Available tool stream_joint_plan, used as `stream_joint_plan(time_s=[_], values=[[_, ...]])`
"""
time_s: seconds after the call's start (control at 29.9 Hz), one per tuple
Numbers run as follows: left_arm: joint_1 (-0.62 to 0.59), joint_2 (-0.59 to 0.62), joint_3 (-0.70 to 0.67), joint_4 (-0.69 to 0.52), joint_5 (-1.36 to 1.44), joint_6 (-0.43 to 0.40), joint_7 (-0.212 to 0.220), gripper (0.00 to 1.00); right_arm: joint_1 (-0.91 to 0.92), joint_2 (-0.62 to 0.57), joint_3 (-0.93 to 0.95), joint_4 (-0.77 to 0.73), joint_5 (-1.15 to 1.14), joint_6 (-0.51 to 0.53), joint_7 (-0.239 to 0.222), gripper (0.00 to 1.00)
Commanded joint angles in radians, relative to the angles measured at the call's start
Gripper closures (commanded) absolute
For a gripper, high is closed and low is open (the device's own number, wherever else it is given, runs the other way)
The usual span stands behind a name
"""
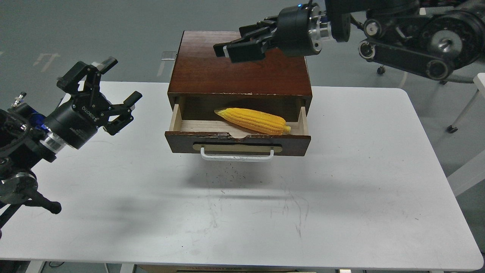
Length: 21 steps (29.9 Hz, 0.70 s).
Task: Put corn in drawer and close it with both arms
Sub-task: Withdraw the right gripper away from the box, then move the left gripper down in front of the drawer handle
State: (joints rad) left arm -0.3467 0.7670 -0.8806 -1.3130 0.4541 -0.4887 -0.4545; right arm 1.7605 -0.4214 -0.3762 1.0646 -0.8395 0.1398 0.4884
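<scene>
The yellow corn (253, 120) lies on its side inside the open drawer (237, 143), point to the left, free of any gripper. The drawer is pulled out of the dark wooden box (235, 68), with its white bar handle (237, 156) facing me. My right gripper (232, 42) is open and empty, up over the box's top, fingers pointing left. My left gripper (119, 81) is open and empty, above the table to the left of the drawer, well apart from it.
The white table (341, 197) carries only the box. Its surface is scuffed in front of the drawer. Grey floor lies beyond, with chair or stand legs (379, 5) at the far right.
</scene>
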Motion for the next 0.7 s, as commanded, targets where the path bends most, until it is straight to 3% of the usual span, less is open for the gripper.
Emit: stream_joint_plan(time_s=[0.0, 0.17, 0.37, 0.67], values=[[0.000, -0.005, 0.000, 0.000, 0.000, 0.000, -0.001, 0.01, -0.142, -0.109, 0.097, 0.000, 0.238, -0.006, 0.000, 0.03], [0.000, -0.011, 0.002, 0.000, 0.001, 0.000, -0.001, 0.01, -0.404, -0.209, 0.316, -0.003, 0.394, -0.008, 0.000, 0.03], [0.002, -0.015, 0.008, 0.000, 0.001, 0.000, -0.001, 0.01, -0.702, -0.218, 0.549, -0.087, 0.549, 0.015, 0.000, 0.03], [0.000, -0.015, 0.011, 0.000, 0.100, 0.000, -0.007, 0.01, -0.889, -0.175, 0.612, -0.182, 0.784, 0.127, 0.000, 0.01]])
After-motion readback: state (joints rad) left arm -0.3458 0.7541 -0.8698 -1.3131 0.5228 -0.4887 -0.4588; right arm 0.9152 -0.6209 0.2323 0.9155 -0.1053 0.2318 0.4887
